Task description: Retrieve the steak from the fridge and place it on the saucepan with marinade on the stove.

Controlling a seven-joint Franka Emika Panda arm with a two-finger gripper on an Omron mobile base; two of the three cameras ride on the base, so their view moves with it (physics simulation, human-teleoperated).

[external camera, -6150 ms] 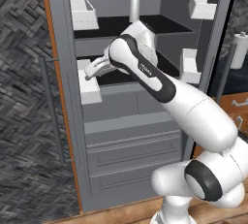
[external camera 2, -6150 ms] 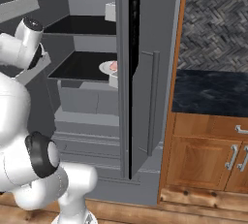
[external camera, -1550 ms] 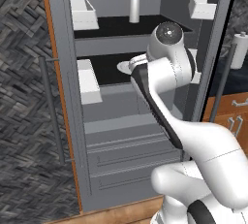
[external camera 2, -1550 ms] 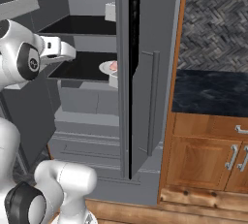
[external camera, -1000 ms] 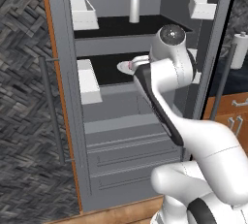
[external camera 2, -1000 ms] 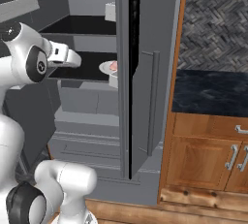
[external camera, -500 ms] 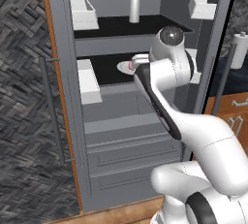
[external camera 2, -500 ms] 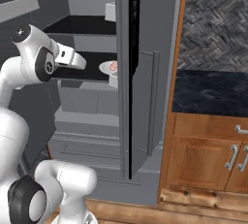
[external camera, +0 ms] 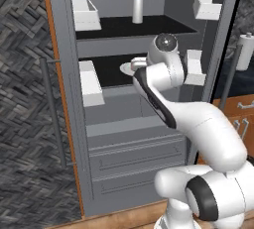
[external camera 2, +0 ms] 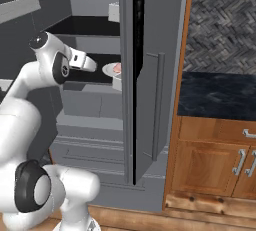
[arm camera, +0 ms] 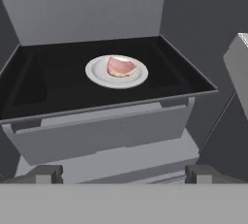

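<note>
The fridge (external camera: 67, 104) stands open, its middle black shelf (arm camera: 53, 85) facing the hand. The steak (arm camera: 120, 66), a small pink-red slab, lies on a round white plate (arm camera: 99, 75) in the middle of that shelf; it also shows as the steak (external camera 2: 117, 68) in the right base view. My gripper (arm camera: 124, 173) is open and empty, just in front of the shelf's front edge and a little short of the plate; the gripper (external camera 2: 91, 65) points into the fridge. The saucepan with marinade and the stove are out of view.
White door bins (external camera: 91, 82) (external camera: 194, 68) flank the shelf, two more (external camera: 85, 12) (external camera: 207, 6) hang higher. A bottle (external camera: 137, 6) stands on the upper shelf. Grey drawers (external camera: 134, 158) lie below. The open door's edge (external camera 2: 129, 75) rises right of the hand; a wooden cabinet (external camera 2: 215, 155) stands beyond.
The hand has moved forward toward the shelf with the plate. Its jaws have stayed open. The steak and plate have not moved.
</note>
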